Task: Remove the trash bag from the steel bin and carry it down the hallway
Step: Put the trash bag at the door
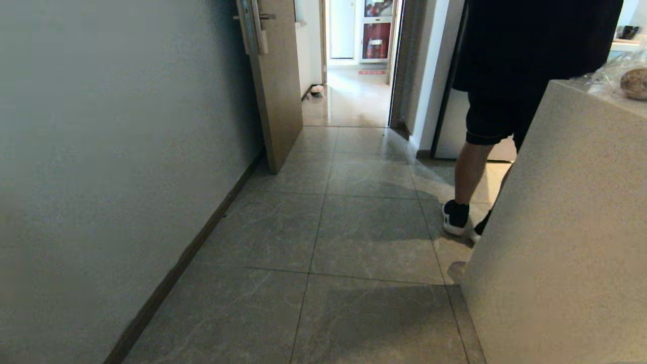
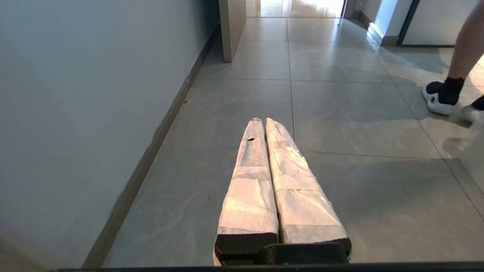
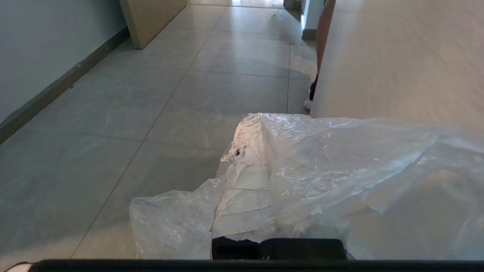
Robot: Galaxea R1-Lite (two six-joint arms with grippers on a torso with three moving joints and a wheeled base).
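Note:
In the right wrist view the trash bag (image 3: pixel 340 158), a thin clear crinkled plastic, drapes over and beside my right gripper (image 3: pixel 258 116), which is shut on it; one taped finger (image 3: pixel 242 181) shows through the folds. The bag hangs above the hallway's grey stone tiles (image 3: pixel 189 94). In the left wrist view my left gripper (image 2: pixel 263 120) is shut with nothing in it, its two taped fingers pressed together above the tiles (image 2: pixel 340 113). Neither arm shows in the head view, which looks down the hallway (image 1: pixel 369 232). The steel bin is out of view.
A person in dark shorts and black-and-white shoes (image 1: pixel 467 177) stands ahead on the right. A pale stone counter block (image 1: pixel 566 227) fills the near right. The white wall with dark skirting (image 1: pixel 101 151) runs along the left. A tan door (image 1: pixel 275 86) stands open before a bright doorway (image 1: pixel 354 96).

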